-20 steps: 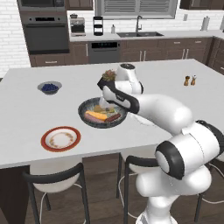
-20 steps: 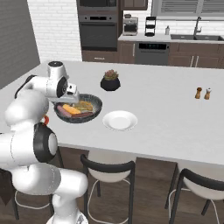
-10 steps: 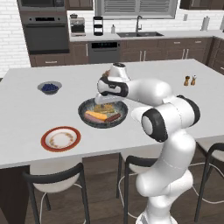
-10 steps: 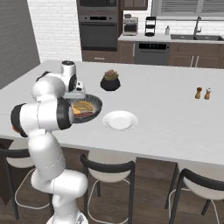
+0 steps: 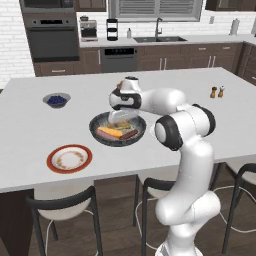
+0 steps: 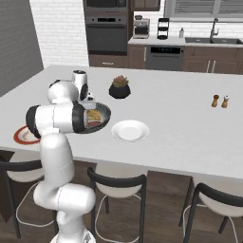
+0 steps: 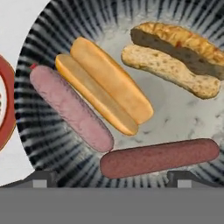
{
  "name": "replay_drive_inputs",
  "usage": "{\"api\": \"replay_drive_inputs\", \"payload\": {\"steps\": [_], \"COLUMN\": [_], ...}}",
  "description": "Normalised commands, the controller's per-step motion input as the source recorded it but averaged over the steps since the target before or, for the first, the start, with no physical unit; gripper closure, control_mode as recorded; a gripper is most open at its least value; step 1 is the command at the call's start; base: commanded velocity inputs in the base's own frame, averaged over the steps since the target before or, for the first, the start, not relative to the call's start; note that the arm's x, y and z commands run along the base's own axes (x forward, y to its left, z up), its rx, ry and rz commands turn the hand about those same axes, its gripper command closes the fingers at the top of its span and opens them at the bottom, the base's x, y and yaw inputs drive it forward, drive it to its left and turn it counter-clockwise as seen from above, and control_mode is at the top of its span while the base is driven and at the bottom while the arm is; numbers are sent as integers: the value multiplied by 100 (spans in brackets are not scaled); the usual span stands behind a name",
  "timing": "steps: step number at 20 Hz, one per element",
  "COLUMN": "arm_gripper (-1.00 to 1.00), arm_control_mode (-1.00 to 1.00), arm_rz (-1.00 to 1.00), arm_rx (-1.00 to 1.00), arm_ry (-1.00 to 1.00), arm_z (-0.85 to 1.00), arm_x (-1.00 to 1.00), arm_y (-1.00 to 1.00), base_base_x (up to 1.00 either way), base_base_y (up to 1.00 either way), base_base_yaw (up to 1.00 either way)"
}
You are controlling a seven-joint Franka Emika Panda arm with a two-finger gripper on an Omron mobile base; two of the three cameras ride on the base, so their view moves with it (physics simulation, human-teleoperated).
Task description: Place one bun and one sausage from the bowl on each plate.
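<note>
Two buns and two sausages sit in the bowl, so you've nothing plated yet, I'd say.

Left base view: bowl is mid-counter, nearer the front edge; round, shallow, dark outside. Red-rimmed plate lies toward the front-left corner, bare, apart from the bowl. Gripper hangs just over the bowl's back rim, prob. lining up a pick. Small bowl of blue berries sits further back, left.

Right base view: white plate lies just right of the bowl, glossy, bare. Black plant pot stands behind.

Hand view: jaws spread wide, holding nothing; tips low on either side. Smooth split bun, pink sausage and dark red sausage, both cylindrical, plus a rougher crusty bun. Bowl's inside is pale, speckled, w/ dark radial stripes at the rim.
</note>
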Motion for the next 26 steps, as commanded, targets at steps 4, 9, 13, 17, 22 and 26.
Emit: {"api": "replay_drive_inputs", "payload": {"steps": [4,9,13,17,22,26], "arm_gripper": [-100,-100,-100,-100,-100,-100], "arm_control_mode": [-100,-100,-100,-100,-100,-100], "arm_rz": [-12,-11,-10,-23,-17,-9], "arm_rx": [-22,-20,0,0,0,1], "arm_ry": [40,43,0,5,5,-4], "arm_z": [-24,-5,-7,-18,-30,-15], "arm_x": [10,4,9,34,-33,-52], "arm_y": [-3,2,1,1,-6,-18], "base_base_x": [0,0,0,0,0,0], "base_base_y": [0,0,0,0,0,0], "base_base_yaw": [0,0,0,0,0,0]}}
